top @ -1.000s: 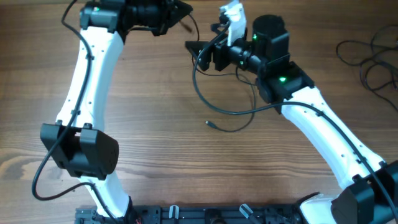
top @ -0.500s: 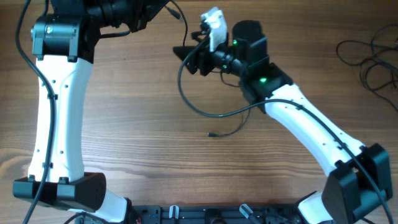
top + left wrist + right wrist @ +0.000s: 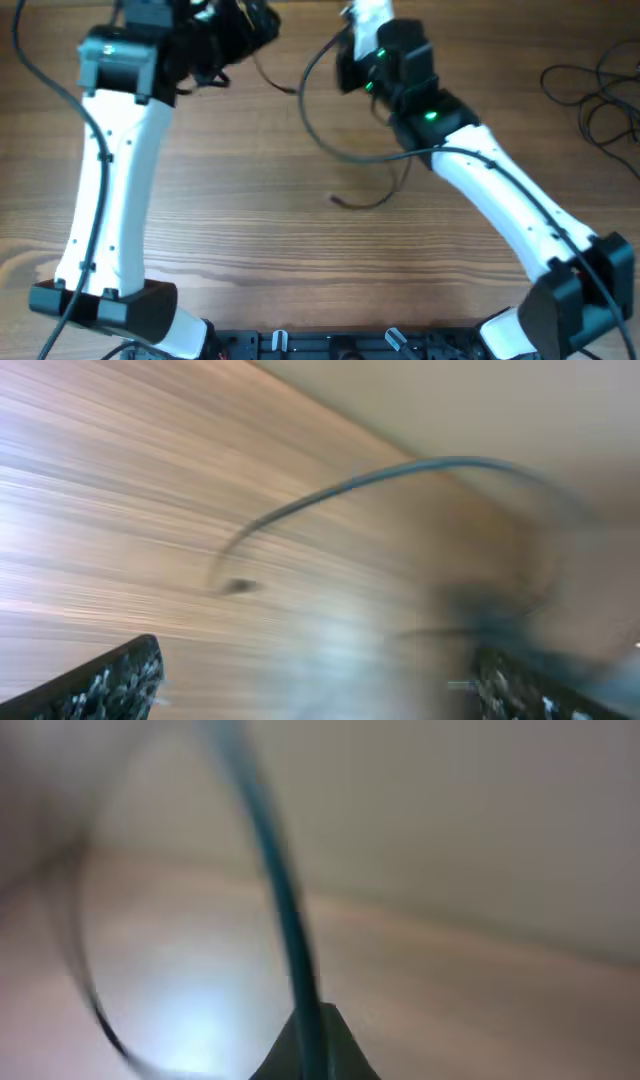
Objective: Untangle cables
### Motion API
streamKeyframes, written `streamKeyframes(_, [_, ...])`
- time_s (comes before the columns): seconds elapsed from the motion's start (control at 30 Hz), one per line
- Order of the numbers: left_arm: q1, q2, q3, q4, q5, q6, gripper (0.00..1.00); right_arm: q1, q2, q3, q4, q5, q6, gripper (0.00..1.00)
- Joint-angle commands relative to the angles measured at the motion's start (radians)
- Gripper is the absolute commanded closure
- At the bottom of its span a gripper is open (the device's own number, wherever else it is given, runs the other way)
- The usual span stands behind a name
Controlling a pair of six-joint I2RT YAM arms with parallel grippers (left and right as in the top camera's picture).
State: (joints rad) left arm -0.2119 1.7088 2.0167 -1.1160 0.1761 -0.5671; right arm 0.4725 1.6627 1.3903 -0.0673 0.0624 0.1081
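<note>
Holding cable (image 3: pixel 280 890) over table (image 3: pixel 250 230), far edge.
R gripper (image 3: pixel 310 1022) pinches it; L gripper (image 3: pixel 315 660) spread apart; wrist views blurred.

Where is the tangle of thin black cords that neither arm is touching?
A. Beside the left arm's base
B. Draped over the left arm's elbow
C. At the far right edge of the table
C: the spare tangle lies at the far right edge of the table, apart from both arms; only the looped cord in the middle runs up to the right pincer.
</note>
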Motion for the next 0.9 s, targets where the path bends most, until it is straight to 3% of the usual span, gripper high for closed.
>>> streamKeyframes(0.0, [-0.146,-0.013,0.006,-0.050,-0.743,0.148,0.00,-0.072,-0.095,0.113,0.045,0.563,-0.200,0.96])
streamKeyframes(0.1, [-0.220,-0.013,0.006,-0.057,-0.790,0.144,0.00,-0.179,-0.099,0.118,0.226,0.734,-0.443,0.96])
streamKeyframes(0.23, [-0.271,-0.013,0.006,-0.058,-0.737,0.141,0.00,-0.367,-0.099,0.118,0.526,0.783,-0.660,0.96])
streamKeyframes(0.33, [-0.302,-0.013,0.006,-0.078,-0.650,0.141,0.00,-0.543,-0.099,0.118,0.730,0.762,-0.662,0.96])
streamKeyframes(0.43, [-0.323,-0.013,0.006,-0.119,-0.648,0.141,0.00,-0.680,-0.099,0.118,0.736,0.702,-0.586,0.96])
streamKeyframes(0.6, [-0.343,-0.012,0.006,-0.147,-0.637,0.141,0.00,-0.862,-0.098,0.118,0.407,0.650,-0.320,0.96])
streamKeyframes(0.77, [-0.343,-0.011,0.006,-0.156,-0.610,0.141,0.00,-1.012,-0.096,0.103,-0.102,0.578,0.063,0.96])
streamKeyframes(0.87, [-0.343,-0.011,0.006,-0.187,-0.611,0.141,0.00,-1.147,-0.080,0.063,-0.256,0.460,0.331,0.96])
